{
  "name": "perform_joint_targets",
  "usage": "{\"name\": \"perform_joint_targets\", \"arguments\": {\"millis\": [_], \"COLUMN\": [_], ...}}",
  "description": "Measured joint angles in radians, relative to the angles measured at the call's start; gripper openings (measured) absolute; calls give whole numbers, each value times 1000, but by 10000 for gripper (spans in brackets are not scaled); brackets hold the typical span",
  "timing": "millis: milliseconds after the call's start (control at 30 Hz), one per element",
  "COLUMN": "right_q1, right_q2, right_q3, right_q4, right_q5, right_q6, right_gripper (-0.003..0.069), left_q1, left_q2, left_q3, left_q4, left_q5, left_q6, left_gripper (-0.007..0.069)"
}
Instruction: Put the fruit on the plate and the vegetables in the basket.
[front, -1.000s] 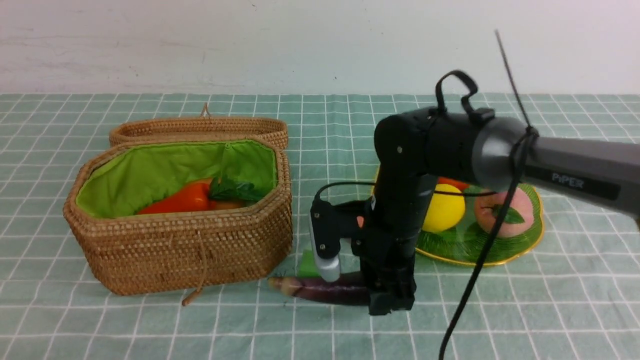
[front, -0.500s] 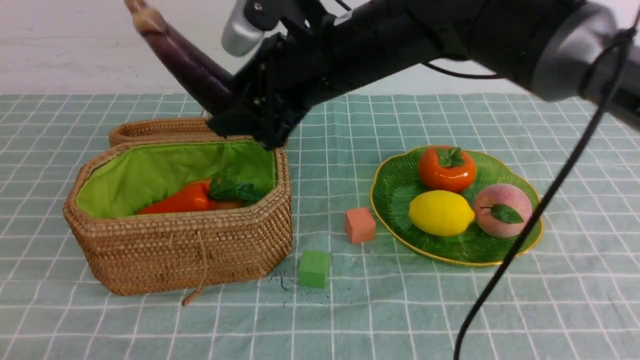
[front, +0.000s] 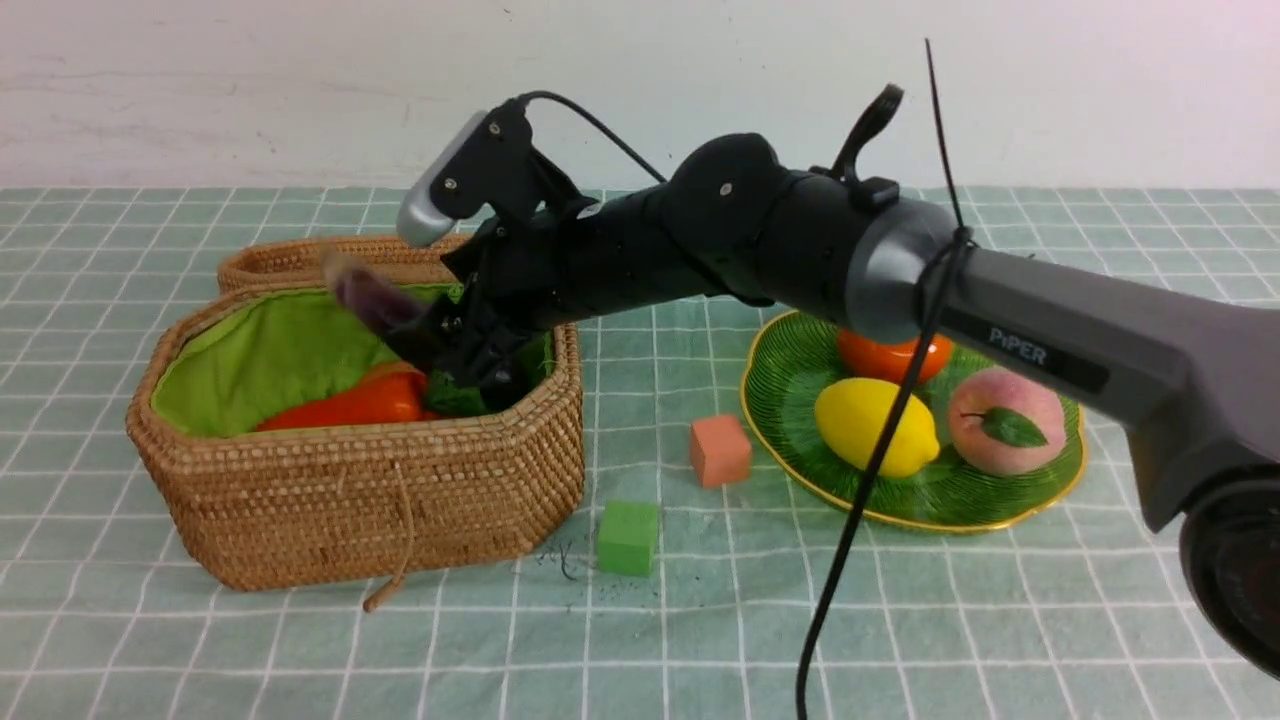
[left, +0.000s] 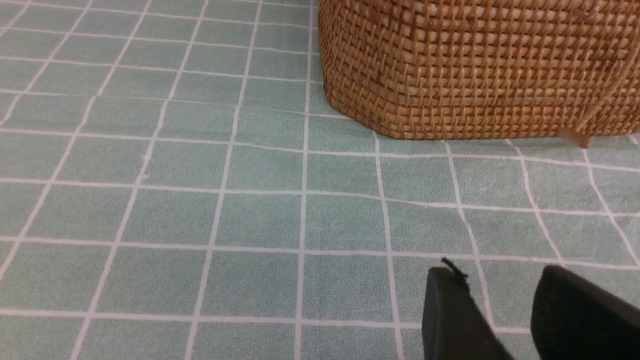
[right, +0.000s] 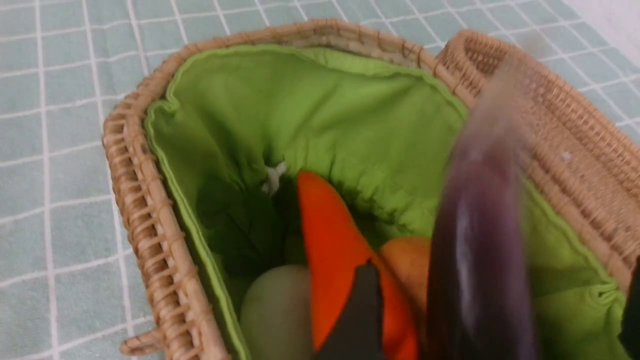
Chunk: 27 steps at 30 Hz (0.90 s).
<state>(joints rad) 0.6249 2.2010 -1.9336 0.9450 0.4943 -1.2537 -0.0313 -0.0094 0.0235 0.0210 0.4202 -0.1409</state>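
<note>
Front view: right gripper (front: 440, 340) reaching across over the octagonal brown wicker basket with green cloth lining (front: 350, 520), fingers open, letting go of the long dark purple eggplant (front: 370, 298), blurred and tilted above the basket's right end; red-orange carrot-like vegetable with green leaves (front: 345, 405) already lying inside; yellow lemon (front: 870, 425), glossy orange persimmon (front: 880, 358) and pink peach with one leaf (front: 1005, 420) all on the ribbed green glass plate with gold rim (front: 790, 370); small salmon-pink cube (front: 720, 450) and small green cube (front: 628, 537) on the checked green table (front: 200, 650) between basket and plate. Left wrist view: left gripper (left: 520, 315) low over bare cloth near the basket's woven wall, fingers apart, holding nothing. Right wrist view: eggplant smeared by motion just over the lining, smooth white oval vegetable (right: 275, 315) beside the carrot below. Judged step: last vegetable going in. Next: close the empty right gripper and pull back from the basket.
</note>
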Motion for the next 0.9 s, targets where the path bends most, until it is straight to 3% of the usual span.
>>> {"name": "perform_joint_targets", "arguments": {"millis": [100,233,300,400,433,467,500,533,567,667,900], "right_q1": [-5,-38,-47,-97,-119,-137,-141,-164,-178,-209,-237], "right_q2": [-25,-132,-165,-300,-352,-387,-405,-470,-507,-667,-908], "right_q3": [0,0,0,0,0,0,0,-1,-1,20,297], "right_q4": [-23,-157,-195,-426,-538,-601,-615,-723,-769,-907,-975], "right_q5": [37,299,351,526,575,599,605,652,678,747,759], "right_q6": [0,46,77,270,369,441,479,610,682,926,1063], "right_gripper": [672,566,532,335,235,176,162,66,20,-18,-18], "left_q1": [0,0,0,0,0,0,0,0,0,0,0], "left_q2": [0,0,0,0,0,0,0,0,0,0,0], "left_q3": [0,0,0,0,0,0,0,0,0,0,0], "left_q4": [0,0,0,0,0,0,0,0,0,0,0], "left_q5": [0,0,0,0,0,0,0,0,0,0,0], "left_q6": [0,0,0,0,0,0,0,0,0,0,0], "left_gripper": [239,239,239,239,239,239,239,239,239,239,239]}}
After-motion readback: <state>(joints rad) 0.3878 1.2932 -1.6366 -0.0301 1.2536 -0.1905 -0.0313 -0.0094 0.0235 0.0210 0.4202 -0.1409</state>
